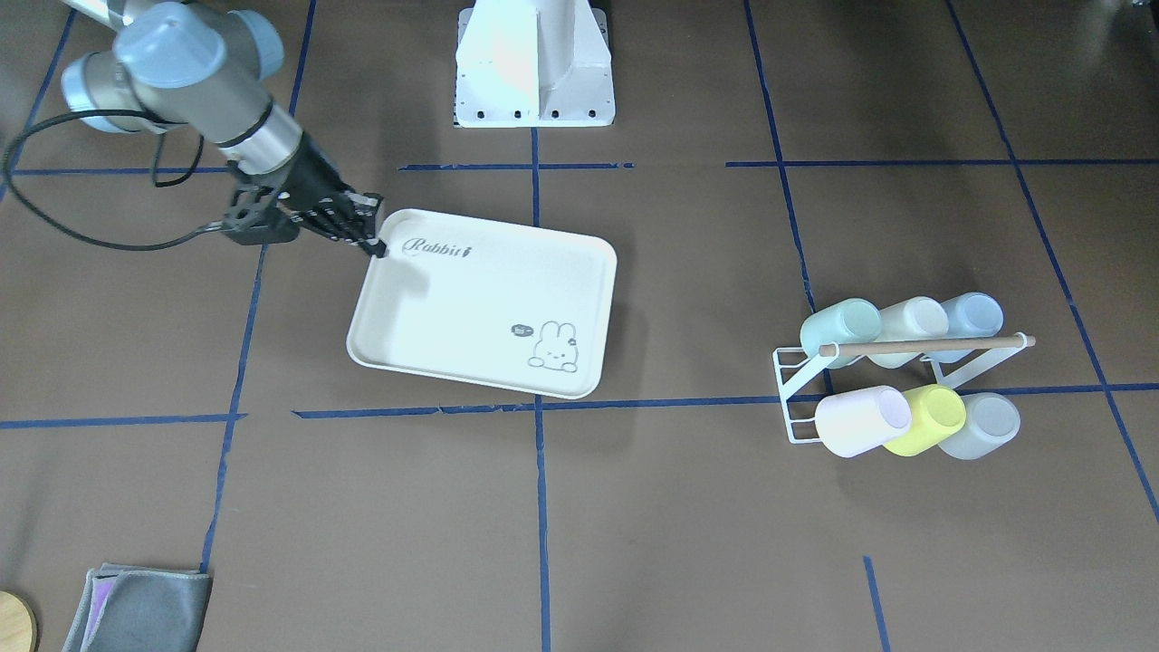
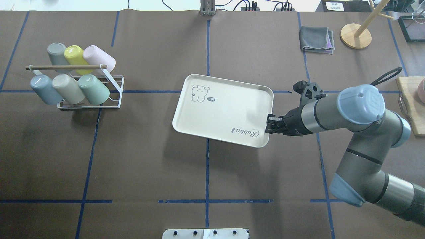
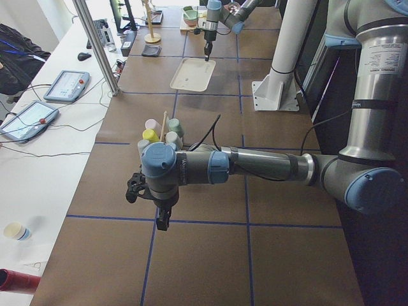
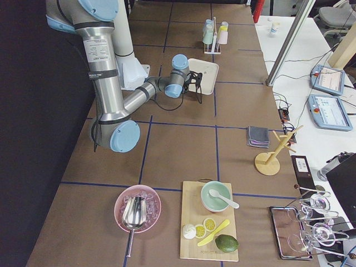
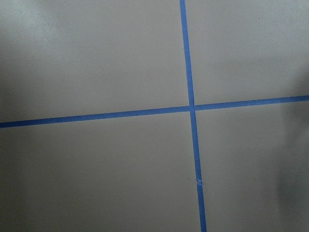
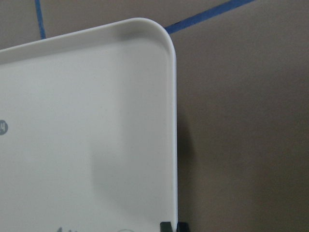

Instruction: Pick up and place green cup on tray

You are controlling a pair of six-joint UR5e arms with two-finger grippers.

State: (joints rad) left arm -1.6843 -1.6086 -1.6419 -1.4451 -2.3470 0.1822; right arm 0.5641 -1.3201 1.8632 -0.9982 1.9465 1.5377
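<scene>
The green cup (image 2: 94, 89) lies on its side in the lower row of a white wire rack (image 2: 114, 99), far left in the overhead view; in the front view the green cup (image 1: 842, 330) is at the right. The cream tray (image 2: 219, 113) with "Rabbit" script is held up above mid-table by my right gripper and holds nothing. My right gripper (image 2: 269, 124) is at the tray's near right corner. In the right wrist view its fingertips (image 6: 166, 226) straddle the tray's rim (image 6: 174, 121), closed on it. My left gripper (image 3: 162, 220) shows only in the exterior left view, above bare table short of the rack; I cannot tell its state.
The rack also holds yellow (image 2: 74, 54), pink (image 2: 99, 58), grey, beige and blue cups under a wooden rod. A folded grey cloth (image 2: 317, 39), a wooden stand (image 2: 355, 36) and a cutting board (image 2: 411, 106) are at the right. The robot base (image 1: 534, 63) is behind the tray.
</scene>
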